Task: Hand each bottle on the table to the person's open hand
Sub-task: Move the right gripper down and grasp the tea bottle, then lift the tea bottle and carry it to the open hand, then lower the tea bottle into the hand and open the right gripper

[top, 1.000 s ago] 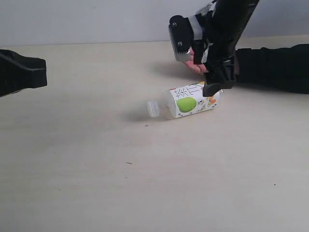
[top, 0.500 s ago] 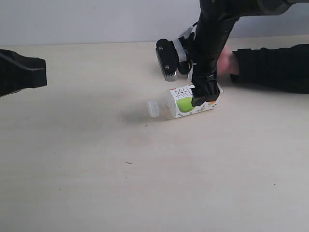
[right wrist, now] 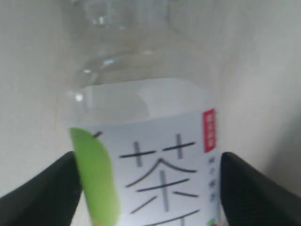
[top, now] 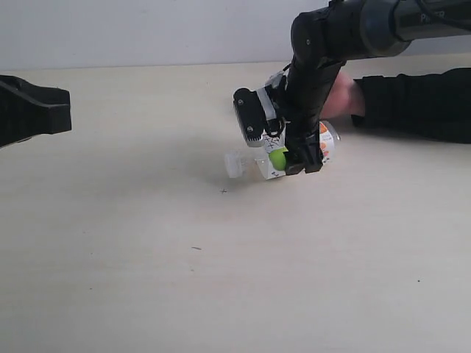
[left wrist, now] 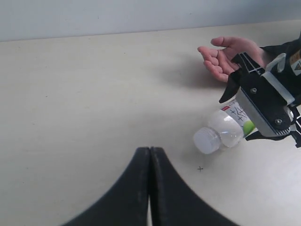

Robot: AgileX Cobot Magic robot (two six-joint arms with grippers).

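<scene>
Clear plastic apple-label bottle [left wrist: 225,130] lies between your right gripper's [right wrist: 148,183] wide-open jaws, so close squarely across its labelled middle before lifting

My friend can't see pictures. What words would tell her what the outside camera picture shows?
The right end effector, jaws open, straddles a small clear bottle lying on its side on a pale table. Just behind it is a person's hand in a dark sleeve. The left end effector, shut, hangs at the picture's left edge.
</scene>
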